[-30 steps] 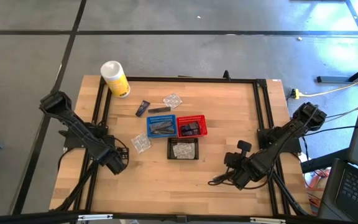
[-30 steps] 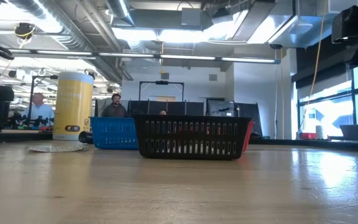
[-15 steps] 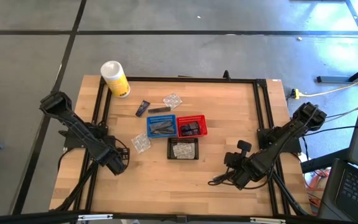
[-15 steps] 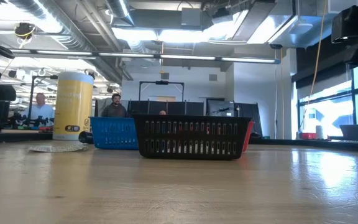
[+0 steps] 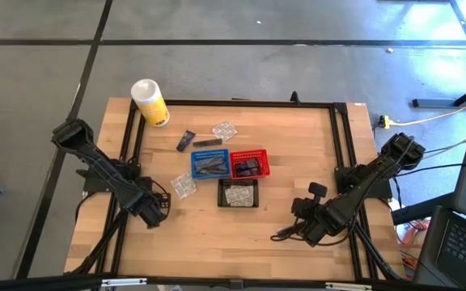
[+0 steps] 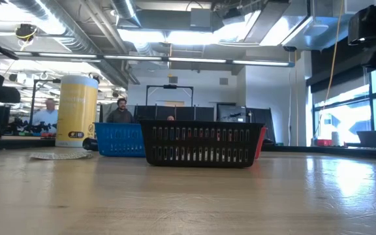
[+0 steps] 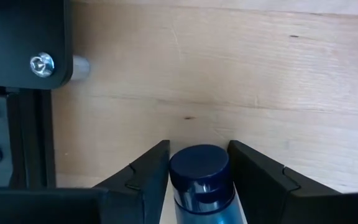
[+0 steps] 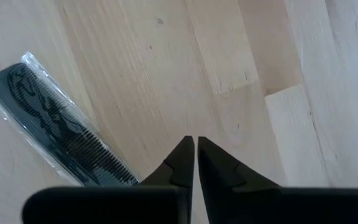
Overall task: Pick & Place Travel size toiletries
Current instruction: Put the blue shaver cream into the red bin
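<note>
Surface: pale wooden plank table (image 8: pixel 247 56), visible joints between boards.
Gripper: right gripper (image 8: pixel 196 144), two dark fingers with tips nearly meeting, nothing between them.
Item: black plastic comb in clear wrapper (image 8: pixel 61 134), lying flat just beside the fingers.

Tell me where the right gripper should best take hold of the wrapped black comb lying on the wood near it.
Probably across the comb's solid spine near mid-length, from straight above. It lies flat on the table in a clear sleeve, long and thin, so only its narrow width suits the fingers. The right gripper is shut beside one end of the comb, so it must open and line its fingers across the comb.
</note>
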Tool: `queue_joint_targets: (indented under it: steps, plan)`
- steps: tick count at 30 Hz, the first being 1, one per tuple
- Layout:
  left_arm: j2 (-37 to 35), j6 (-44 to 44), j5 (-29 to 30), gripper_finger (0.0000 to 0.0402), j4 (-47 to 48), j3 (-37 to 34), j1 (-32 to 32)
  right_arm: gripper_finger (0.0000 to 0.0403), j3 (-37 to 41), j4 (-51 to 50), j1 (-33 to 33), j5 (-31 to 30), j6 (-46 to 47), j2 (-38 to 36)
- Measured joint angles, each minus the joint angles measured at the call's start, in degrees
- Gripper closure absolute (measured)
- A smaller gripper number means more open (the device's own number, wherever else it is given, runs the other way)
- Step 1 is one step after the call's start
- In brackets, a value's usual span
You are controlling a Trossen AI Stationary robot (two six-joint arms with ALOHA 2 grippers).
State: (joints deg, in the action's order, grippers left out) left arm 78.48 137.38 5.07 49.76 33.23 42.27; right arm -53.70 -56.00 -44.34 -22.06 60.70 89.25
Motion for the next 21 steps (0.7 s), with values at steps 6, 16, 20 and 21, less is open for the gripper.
queue_joint_targets:
  steps: [6, 16, 20, 21]
  plan:
    - [0.0, 0.7, 0.7, 0.0240, -0.3, 0.0, 0.4, 0.0392, 0.0, 0.0, 0.0, 0.0, -0.3, 0.0]
    - [0.0, 0.6, 0.8, 0.0266, -0.5, 0.0, 0.4, 0.0380, 0.0, 0.0, 0.0, -0.9, -0.6, 0.0]
    - [0.0, 0.4, 0.8, 0.0265, -0.5, 0.0, 0.4, 0.0380, 0.0, 0.1, 0.0, -0.9, -1.2, 0.0]
    - [0.0, 0.3, 0.8, 0.0265, -0.5, 0.0, 0.4, 0.0382, 0.0, 0.1, 0.0, -0.9, -1.2, 0.0]
